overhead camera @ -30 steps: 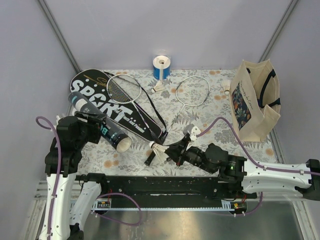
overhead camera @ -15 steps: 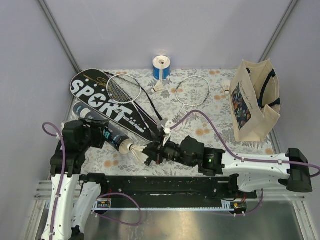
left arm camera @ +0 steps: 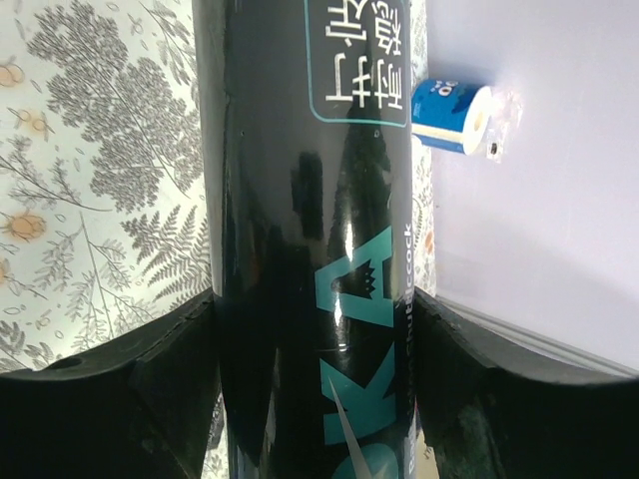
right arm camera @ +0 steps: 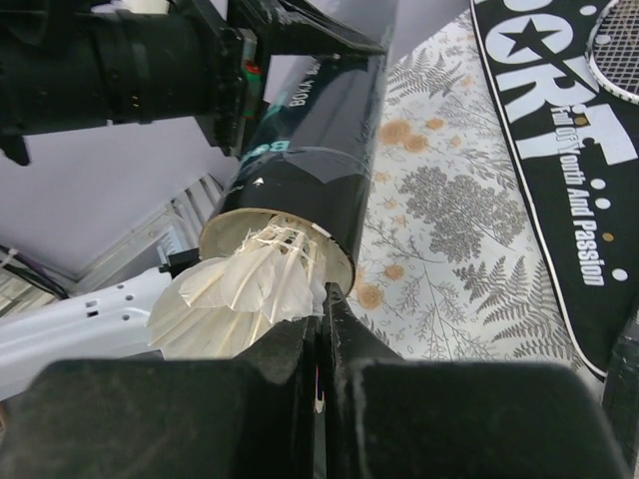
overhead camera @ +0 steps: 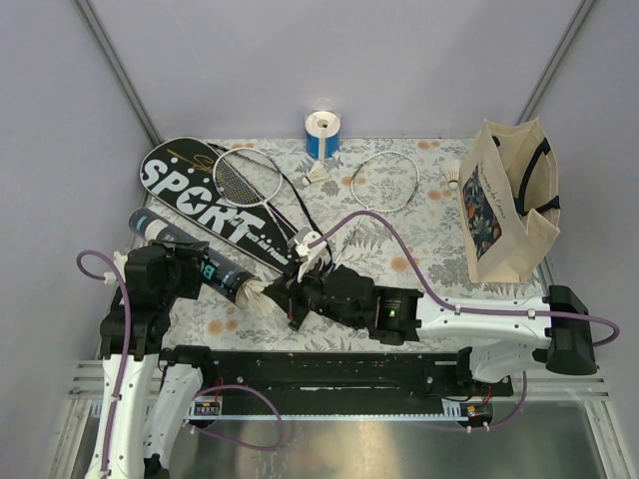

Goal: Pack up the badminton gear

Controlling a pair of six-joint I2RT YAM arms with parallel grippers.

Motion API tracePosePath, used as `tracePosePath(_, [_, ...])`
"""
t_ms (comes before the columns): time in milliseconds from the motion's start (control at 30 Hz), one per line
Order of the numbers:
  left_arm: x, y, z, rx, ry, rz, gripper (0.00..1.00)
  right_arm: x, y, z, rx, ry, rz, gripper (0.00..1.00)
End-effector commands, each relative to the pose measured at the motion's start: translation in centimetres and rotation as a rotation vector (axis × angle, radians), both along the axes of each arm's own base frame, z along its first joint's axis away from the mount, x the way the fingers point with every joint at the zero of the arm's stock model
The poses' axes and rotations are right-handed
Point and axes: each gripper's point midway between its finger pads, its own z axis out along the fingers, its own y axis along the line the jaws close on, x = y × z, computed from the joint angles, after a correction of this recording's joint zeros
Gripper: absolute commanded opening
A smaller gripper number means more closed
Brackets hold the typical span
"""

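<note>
Shuttlecock [right arm camera: 235, 299] enters the tube [right arm camera: 319, 130] at its rim, pinched by right hand [right arm camera: 319, 309].

I watched the counter [overhead camera: 429, 235], which was covered in a fern-and-flower print. At its far left lay the black SPORT racket cover [overhead camera: 190, 195], with one white racket [overhead camera: 245, 177] partly across it. A second racket [overhead camera: 384, 182] lay toward the back, a shuttlecock [overhead camera: 318, 175] near it. A blue-and-white roll [overhead camera: 321, 135] stood at the far edge, and another shuttlecock [overhead camera: 454, 178] lay beside the tote bag [overhead camera: 504, 205] on the right.
</note>
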Motion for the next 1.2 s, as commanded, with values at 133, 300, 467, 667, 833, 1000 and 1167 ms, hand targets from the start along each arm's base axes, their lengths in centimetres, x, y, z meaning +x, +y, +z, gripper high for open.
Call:
tracePosePath(133, [0.1, 0.5, 2.8, 0.027, -0.09, 0.012, 0.19, 2.2, -0.1, 1.5, -0.005, -0.072, -0.124, 0.15])
tracePosePath(300, [0.3, -1.6, 1.9, -0.074, -0.078, -0.06, 0.18, 2.6, 0.7, 1.7, -0.02, -0.098, -0.132, 0.35])
tracePosePath(467, [0.0, -2.0, 1.3, -0.105, -0.063, -0.069, 0.18, 3.3, 1.4, 1.0, -0.029, -0.112, -0.162, 0.4])
tracePosePath(667, [-0.1, -2.7, 1.4, -0.173, -0.049, -0.071, 0.18, 3.6, 3.1, 0.0, -0.012, -0.114, -0.158, 0.47])
tracePosePath(833, [0.0, -2.6, 1.4, -0.181, -0.044, -0.058, 0.17, 3.9, 4.9, -0.9, -0.04, -0.131, -0.152, 0.53])
tracePosePath(1000, [0.4, -1.3, 1.2, -0.138, -0.03, 0.005, 0.18, 3.8, 3.6, -0.6, -0.034, -0.125, -0.168, 0.62])
tracePosePath(1167, [1.0, -0.7, 1.3, -0.113, -0.014, 0.033, 0.17, 3.0, 0.0, 0.6, -0.06, -0.128, -0.149, 0.72])
